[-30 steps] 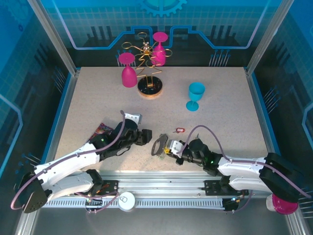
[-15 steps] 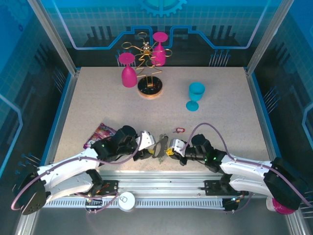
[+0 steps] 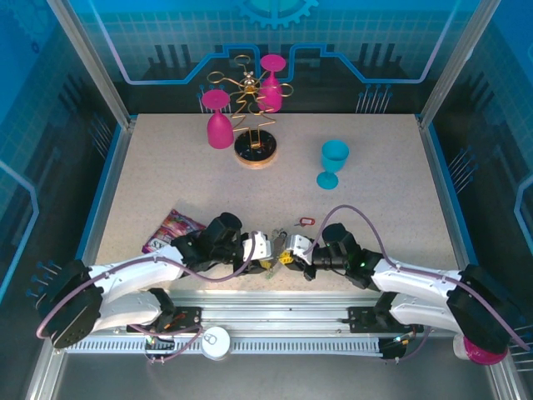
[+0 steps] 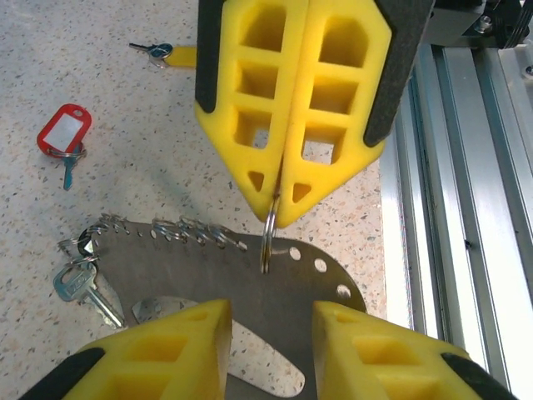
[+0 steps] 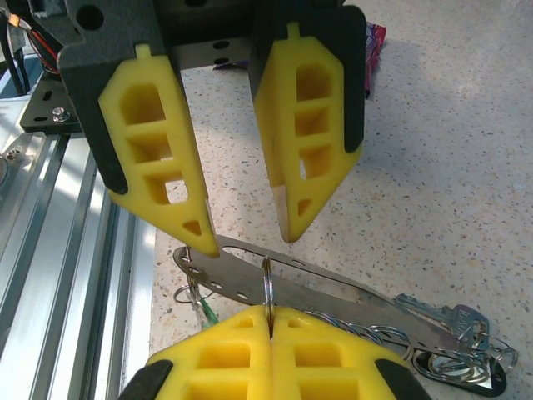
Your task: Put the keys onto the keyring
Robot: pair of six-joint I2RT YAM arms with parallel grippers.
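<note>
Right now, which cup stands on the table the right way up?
The blue cup. It stands upright by itself, while the two pink cups hang upside down on the gold rack.

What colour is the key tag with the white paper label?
The key tag is red, best seen in the left wrist view.

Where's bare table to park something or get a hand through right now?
Free: the middle band in front of the cup rack; the right side past the blue cup; the left strip behind the snack packet. Crowded: front centre, left gripper and right gripper meeting at the keyring, red-tagged key just behind.
</note>
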